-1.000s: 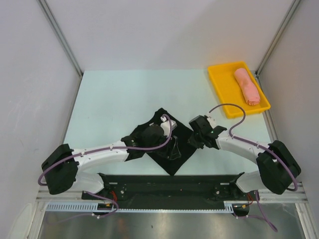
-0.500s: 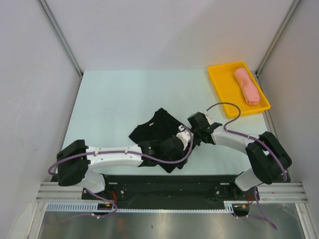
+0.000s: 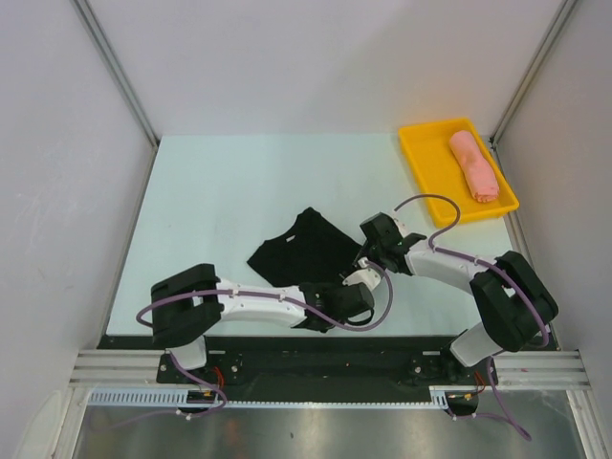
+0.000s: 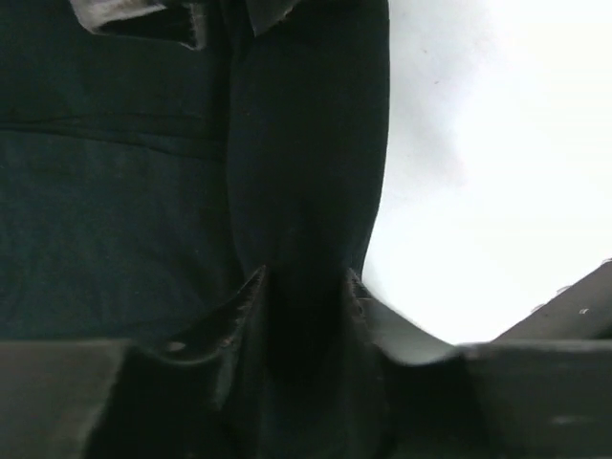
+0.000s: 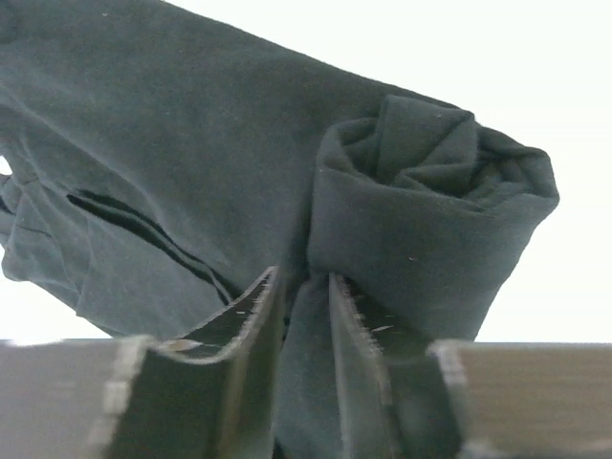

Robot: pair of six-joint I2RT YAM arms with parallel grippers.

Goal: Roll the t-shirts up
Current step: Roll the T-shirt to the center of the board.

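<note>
The black t-shirt (image 3: 304, 246) lies on the table, partly rolled from its near right side. My left gripper (image 3: 356, 290) is closing on the rolled part of the black t-shirt (image 4: 306, 191) near the front edge. My right gripper (image 3: 367, 256) is partly open around a fold of the same shirt beside the end of the roll (image 5: 430, 210). The flat part of the shirt (image 5: 163, 153) spreads to the left in the right wrist view. The salmon-pink t-shirt (image 3: 474, 165) lies as a roll in the yellow tray (image 3: 430, 163).
The yellow tray stands at the back right corner. Grey walls and metal posts enclose the table on three sides. A black rail (image 3: 325, 354) runs along the near edge, with both arm bases on it.
My left gripper has come down to the rolled part of the shirt. The right gripper has shifted slightly left onto the roll's end.
</note>
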